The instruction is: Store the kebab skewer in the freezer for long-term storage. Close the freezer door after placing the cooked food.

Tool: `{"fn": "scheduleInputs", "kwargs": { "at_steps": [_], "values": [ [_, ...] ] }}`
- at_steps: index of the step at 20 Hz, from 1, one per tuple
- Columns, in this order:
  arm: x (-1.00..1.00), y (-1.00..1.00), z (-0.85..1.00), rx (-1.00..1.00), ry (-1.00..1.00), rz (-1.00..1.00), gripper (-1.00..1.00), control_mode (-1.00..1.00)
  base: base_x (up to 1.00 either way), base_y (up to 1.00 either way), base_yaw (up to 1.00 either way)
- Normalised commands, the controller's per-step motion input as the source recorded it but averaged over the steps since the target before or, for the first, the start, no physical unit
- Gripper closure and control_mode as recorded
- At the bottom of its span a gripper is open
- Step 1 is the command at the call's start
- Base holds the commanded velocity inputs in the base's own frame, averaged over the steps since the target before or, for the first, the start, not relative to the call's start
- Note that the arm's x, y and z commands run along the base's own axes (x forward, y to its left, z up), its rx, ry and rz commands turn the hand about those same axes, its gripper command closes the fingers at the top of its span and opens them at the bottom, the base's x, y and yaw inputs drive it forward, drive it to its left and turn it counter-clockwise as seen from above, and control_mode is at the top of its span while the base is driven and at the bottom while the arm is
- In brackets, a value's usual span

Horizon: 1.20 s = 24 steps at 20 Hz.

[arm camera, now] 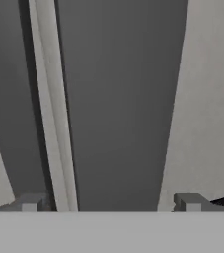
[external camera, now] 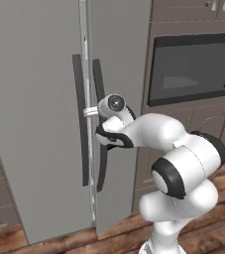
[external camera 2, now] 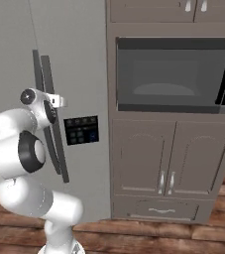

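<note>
The two-finger tool [arm camera: 108, 203] is straddling, jaws spread, the long dark vertical bar handle [external camera: 100, 124] of the tall flat grey freezer door [external camera: 119, 74], standing slightly ajar; it is best clenching squarely before pulling along the hinge arc.

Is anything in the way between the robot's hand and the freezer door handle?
Nothing visible is in the way. The gripper is right up at the freezer door, with its jaws spread to either side of the dark bar handle. From the left base camera the door already looks slightly ajar. The skewer's whereabouts cannot be told.
</note>
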Motion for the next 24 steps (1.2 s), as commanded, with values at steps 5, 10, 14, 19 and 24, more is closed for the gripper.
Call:
{"fn": "scheduleInputs", "kwargs": {
  "at_steps": [5, 10, 14, 19, 24],
  "values": [
    [0.45, -0.08, 0.17, 0.12, -0.02, 0.00, -1.00, -1.00, 0.00, 0.00, 0.00],
    [0.32, -0.08, 0.28, 0.13, 0.01, 0.00, -1.00, -1.00, 0.00, 0.00, 0.00],
    [0.41, -0.02, 0.24, 0.06, 0.00, 0.00, -1.00, -1.00, 0.00, 0.00, 0.00],
    [0.46, 0.00, 0.12, 0.00, 0.00, 0.00, -1.00, -1.00, 0.00, 0.00, 0.00],
    [0.55, 0.00, 0.10, 0.00, 0.00, 0.00, -1.00, -1.00, 0.00, 0.00, 0.00]
  ]
}}
